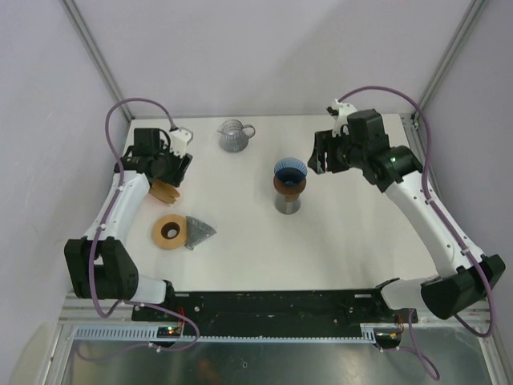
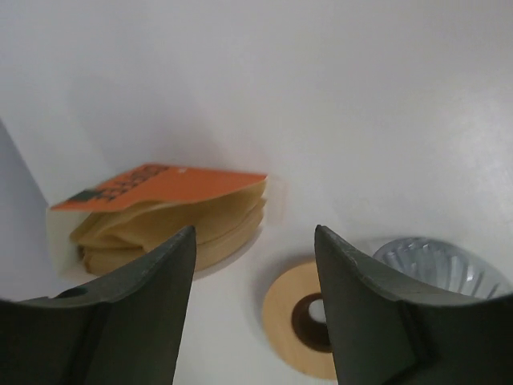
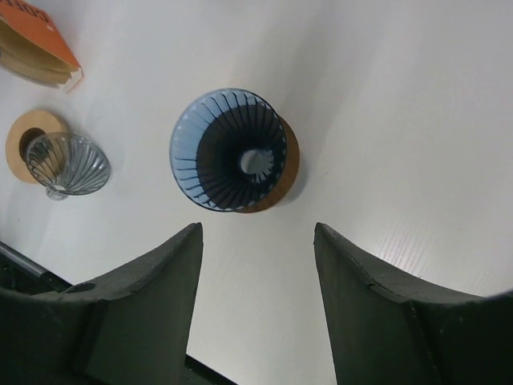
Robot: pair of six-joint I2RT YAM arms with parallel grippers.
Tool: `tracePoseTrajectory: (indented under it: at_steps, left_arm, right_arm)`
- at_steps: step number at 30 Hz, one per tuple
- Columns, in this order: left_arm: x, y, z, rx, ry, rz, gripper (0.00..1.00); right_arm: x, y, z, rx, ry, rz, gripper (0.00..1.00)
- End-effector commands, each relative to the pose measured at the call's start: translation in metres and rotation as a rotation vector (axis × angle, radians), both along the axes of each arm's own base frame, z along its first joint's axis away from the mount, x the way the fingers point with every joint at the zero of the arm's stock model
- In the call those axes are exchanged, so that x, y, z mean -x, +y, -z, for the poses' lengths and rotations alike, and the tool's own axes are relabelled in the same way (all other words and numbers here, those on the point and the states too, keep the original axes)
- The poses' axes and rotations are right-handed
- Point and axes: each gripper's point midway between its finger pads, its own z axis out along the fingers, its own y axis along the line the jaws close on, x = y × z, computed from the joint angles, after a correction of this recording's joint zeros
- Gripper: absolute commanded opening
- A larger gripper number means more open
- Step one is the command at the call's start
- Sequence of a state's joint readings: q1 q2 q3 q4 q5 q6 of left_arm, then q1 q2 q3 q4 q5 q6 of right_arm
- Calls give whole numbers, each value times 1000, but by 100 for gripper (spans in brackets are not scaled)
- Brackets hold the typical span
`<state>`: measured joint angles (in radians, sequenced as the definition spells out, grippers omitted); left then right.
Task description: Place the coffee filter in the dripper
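Our left gripper point(image 1: 173, 165) is the nearer one to the coffee filters point(image 1: 164, 191). They lie flat in their orange pack point(image 2: 152, 184) at the left of the top view, just below its jaws, which are wide apart and empty. In the wrist view the stack sits up and left, its long side running left to right and its open end facing right. The blue dripper point(image 1: 289, 170) stands in the middle with its mouth up. Our right gripper point(image 1: 325, 157) is beside it, also wide apart and empty.

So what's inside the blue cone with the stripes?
Nothing. The blue ribbed cone-shaped dripper holds only its dark ribs running down to a small open hole, with no paper filter in it. A brown wooden collar peeks out underneath; beneath that is a clear glass base.
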<state>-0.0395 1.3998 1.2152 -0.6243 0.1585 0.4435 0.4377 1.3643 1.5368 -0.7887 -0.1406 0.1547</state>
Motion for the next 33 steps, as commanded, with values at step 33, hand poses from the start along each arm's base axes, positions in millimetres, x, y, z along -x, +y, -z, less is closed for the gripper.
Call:
tracePoseTrajectory:
  at_steps: [33]
  left_arm:
    - [-25,116,27,28,65,-495,30]
  right_arm:
    - [1,-15,51,117,-86,-7,64]
